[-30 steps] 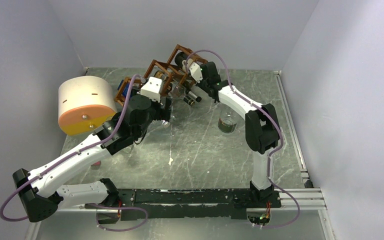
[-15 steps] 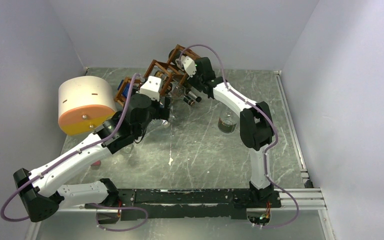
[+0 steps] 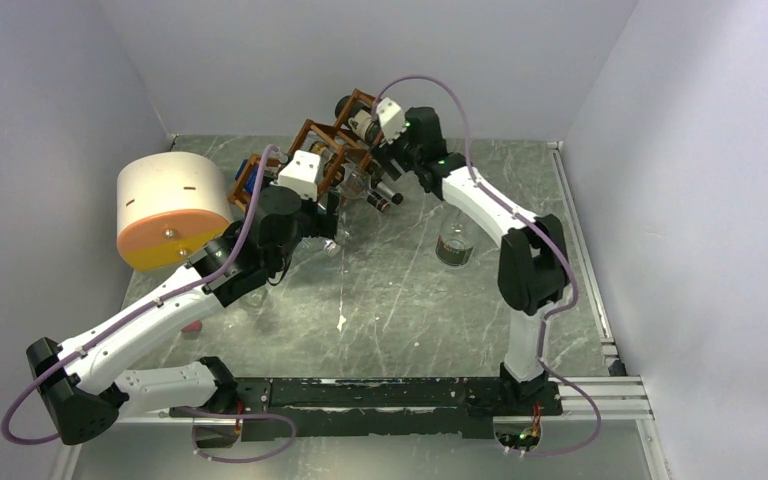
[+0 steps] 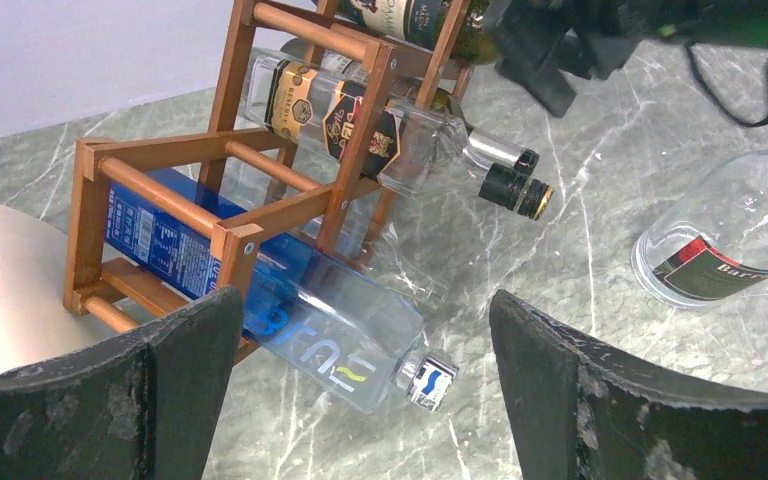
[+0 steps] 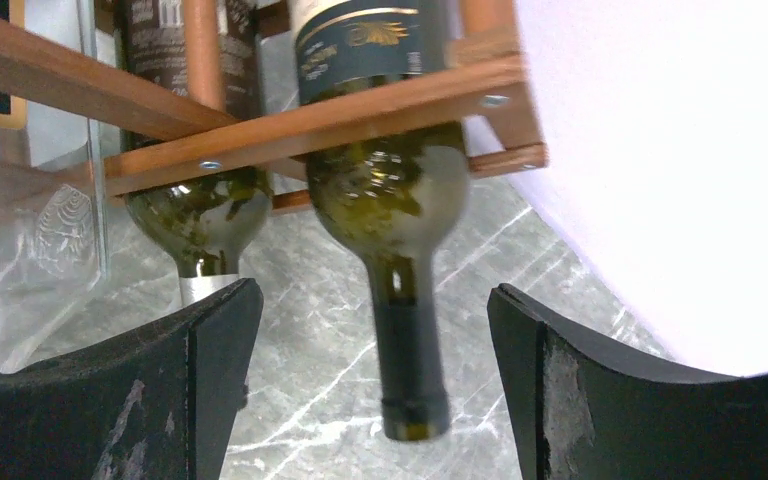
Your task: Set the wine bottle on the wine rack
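Fingers of the right gripper (image 5: pixel 372 320) stand wide apart, flanking the neck of the dark green wine bottle (image 5: pixel 385 190) without touching it. That bottle lies in an upper cell of the wine rack (image 5: pixel 310 125), its neck poking out past the wooden frame, beside a second green bottle (image 5: pixel 200 215). The left gripper (image 4: pixel 360 340) is spread open too and empty, facing the rack's lowest cell, where a blue bottle (image 4: pixel 290 300) lies.
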### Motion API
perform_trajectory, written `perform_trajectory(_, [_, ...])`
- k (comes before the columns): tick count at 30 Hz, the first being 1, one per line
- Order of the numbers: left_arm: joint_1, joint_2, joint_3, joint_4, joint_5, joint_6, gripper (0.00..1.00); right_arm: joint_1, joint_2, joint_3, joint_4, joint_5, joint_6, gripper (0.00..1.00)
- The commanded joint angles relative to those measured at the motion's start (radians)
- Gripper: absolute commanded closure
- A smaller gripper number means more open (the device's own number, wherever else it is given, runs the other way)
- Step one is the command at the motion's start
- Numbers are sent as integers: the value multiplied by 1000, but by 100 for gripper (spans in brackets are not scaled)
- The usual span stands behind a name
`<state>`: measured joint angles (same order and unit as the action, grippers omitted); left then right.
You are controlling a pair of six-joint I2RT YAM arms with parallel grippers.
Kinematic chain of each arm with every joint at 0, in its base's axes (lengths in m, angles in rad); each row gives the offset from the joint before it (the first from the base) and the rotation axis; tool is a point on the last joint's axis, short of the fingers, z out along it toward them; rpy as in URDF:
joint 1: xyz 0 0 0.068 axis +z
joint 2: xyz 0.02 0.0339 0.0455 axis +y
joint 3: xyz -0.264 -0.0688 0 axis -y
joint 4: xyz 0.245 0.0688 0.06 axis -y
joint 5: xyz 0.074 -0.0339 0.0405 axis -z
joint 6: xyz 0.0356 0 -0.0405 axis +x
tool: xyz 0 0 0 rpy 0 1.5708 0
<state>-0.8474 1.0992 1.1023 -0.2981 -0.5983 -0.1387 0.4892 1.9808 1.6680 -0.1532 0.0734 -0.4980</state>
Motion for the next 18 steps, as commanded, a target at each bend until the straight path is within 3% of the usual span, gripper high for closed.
perform_trajectory(1, [7, -18, 18, -2, 8, -4, 4, -54, -128, -52, 80, -86, 130, 12])
perform_trajectory(9, [8, -13, 24, -3, 25, -16, 4, -96, -151, -11, 109, -119, 413, 17])
perform_trajectory(18, [9, -3, 30, -8, 39, -26, 4, -96, 27, 240, -2, -176, 492, 22])
